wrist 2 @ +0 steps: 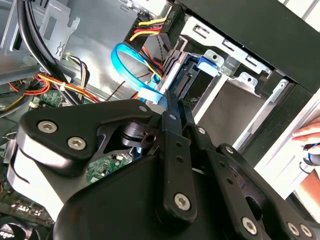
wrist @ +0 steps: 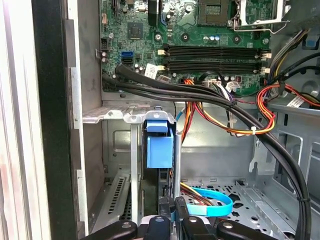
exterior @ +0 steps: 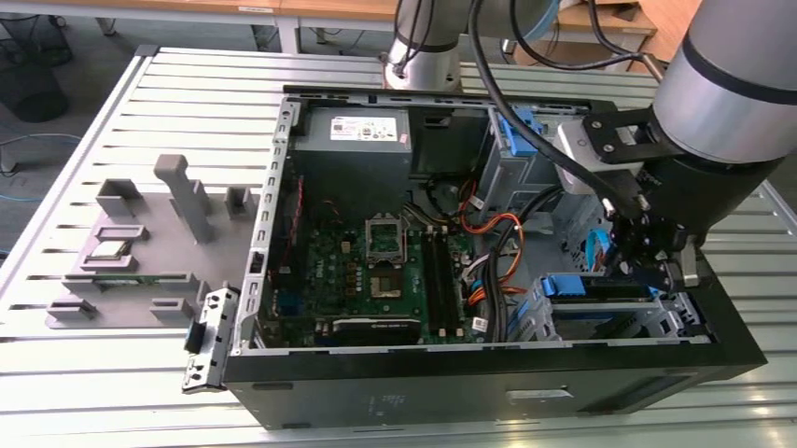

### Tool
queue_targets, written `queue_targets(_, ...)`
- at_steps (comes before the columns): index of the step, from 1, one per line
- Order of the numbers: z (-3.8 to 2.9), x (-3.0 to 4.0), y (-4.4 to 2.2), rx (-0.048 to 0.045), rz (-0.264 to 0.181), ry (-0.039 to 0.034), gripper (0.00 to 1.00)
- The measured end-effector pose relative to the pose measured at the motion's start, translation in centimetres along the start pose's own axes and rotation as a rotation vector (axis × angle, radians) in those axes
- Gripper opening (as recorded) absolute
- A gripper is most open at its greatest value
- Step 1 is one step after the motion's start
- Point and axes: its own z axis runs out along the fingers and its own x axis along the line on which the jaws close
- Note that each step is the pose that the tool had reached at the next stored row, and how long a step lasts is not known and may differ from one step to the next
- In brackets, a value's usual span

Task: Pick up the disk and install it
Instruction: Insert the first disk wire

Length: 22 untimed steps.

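Gripper (wrist: 173, 209): fingers drawn together with barely a slit between them, most likely clasping something thin, tips at the near edge of the disk (wrist: 160, 150); contact cannot be told. Disk: in its blue caddy, slotted into the metal drive bay (wrist: 117, 114) in a corner of the open computer case (exterior: 498, 359), on the exterior view's right, well apart from the motherboard (exterior: 373, 261). Blue cable (wrist: 212, 204): looped on the case floor just beside the gripper.

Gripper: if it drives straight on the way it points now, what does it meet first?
Most likely the disk, in its blue caddy inside the drive cage, directly ahead of the gripper. Depth is unclear; they may already be touching.
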Motion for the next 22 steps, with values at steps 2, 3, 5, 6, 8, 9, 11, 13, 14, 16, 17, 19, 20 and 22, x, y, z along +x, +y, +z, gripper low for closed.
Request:
queue_targets(2, 0.05, 0.0, 0.17, 0.0019, -0.001, 0.0002, 0.16)
queue_targets(3, 0.08, 0.01, 0.26, 0.0031, -0.002, 0.0002, 0.16)
queue_targets(5, 0.13, 0.01, 0.44, 0.0057, -0.003, 0.0, 0.16)
queue_targets(6, 0.16, 0.02, 0.49, 0.007, -0.004, -0.0001, 0.16)
queue_targets(8, 0.24, 0.02, 0.52, 0.0108, -0.005, -0.0004, 0.16)
queue_targets(9, 0.24, 0.05, 0.52, 0.0124, -0.006, -0.0002, 0.16)
queue_targets(11, 0.25, 0.11, 0.52, 0.0135, -0.006, -0.0005, 0.16)
queue_targets(13, 0.26, 0.16, 0.54, 0.0148, -0.006, -0.0007, 0.16)
queue_targets(14, 0.27, 0.18, 0.55, 0.0156, -0.006, -0.0009, 0.16)
queue_targets(16, 0.29, 0.22, 0.59, 0.0177, -0.007, -0.0008, 0.16)
queue_targets(17, 0.31, 0.23, 0.6, 0.0188, -0.007, -0.0008, 0.16)
queue_targets(19, 0.34, 0.26, 0.65, 0.0211, -0.008, -0.0006, 0.16)
queue_targets(20, 0.36, 0.26, 0.69, 0.0224, -0.008, -0.0007, 0.16)
queue_targets(22, 0.38, 0.26, 0.75, 0.0245, -0.008, -0.0007, 0.16)
